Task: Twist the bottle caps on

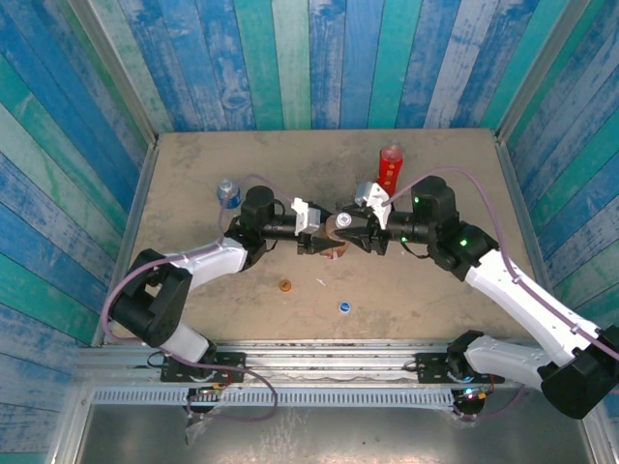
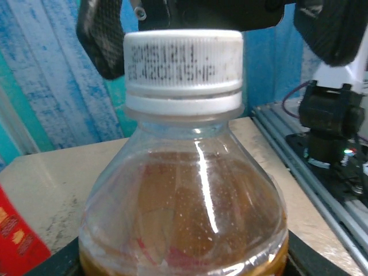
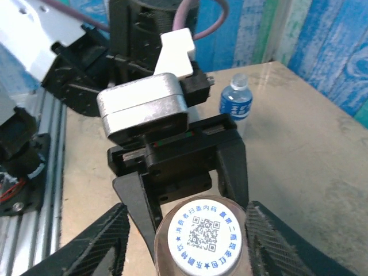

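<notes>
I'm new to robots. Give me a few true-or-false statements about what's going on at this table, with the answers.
1. The white cap sits on the tea bottle. True.
2. The orange cap is on the red bottle. False: it lies loose on the table.
3. The left gripper holds the tea bottle. True.
4. The red bottle lies on its side. False: it stands upright at the far side of the table.
</notes>
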Tool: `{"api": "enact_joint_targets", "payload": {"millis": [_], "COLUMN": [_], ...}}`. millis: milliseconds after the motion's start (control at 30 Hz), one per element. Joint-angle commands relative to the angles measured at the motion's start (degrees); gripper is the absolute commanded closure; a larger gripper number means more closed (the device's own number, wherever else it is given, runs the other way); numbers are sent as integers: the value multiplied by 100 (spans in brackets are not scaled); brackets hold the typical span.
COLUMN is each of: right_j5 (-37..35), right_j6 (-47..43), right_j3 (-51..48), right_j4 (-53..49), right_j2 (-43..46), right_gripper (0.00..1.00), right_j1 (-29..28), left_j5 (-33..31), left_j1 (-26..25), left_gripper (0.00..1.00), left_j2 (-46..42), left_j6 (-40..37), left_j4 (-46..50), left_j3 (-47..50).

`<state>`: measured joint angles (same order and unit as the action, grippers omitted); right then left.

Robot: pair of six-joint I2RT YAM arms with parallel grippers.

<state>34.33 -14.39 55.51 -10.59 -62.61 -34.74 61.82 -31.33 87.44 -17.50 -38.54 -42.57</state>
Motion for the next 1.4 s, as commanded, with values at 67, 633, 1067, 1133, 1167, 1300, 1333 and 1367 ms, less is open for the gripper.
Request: {"api": "enact_joint_targets", "payload": {"millis": [67,633,1067,1133,1167,1300,1333,1367], "right_j5": [378,-3138,-5396,-5172,-4883,-3428,-3202,-2891], "right_j6": [-286,1570,4309,3943,3622,2263,2092,1954], "right_j3": [171,-402,-312,-302,-283,-207,-223,-248], "right_j4": [-252,1507,1966,2158,2234,2283,2259,2236], "right_j2": [-21,-638,-1904,-1856,-1790,-1375,-1249,-1083], "right_gripper": [61,99,99,96,92,60,55,50], "right_j1": [5,-569,-1223,-1206,-1164,-928,-884,-797], "left_j5": [464,-4970,-7494,-6988,-6660,-4745,-4240,-3749], "left_j1": [4,-405,-1036,-915,-796,-245,-130,-29], "left_gripper": [62,65,65,65,65,64,64,63], "left_j2": [-271,-85,693,560,473,205,143,54], "left_j6": [-166,832,352,453,582,1035,1083,1126], "left_j4": [356,-2521,-3410,-3171,-2994,-2790,-2791,-2783], "left_j3": [-111,583,500,579,611,827,895,968]}}
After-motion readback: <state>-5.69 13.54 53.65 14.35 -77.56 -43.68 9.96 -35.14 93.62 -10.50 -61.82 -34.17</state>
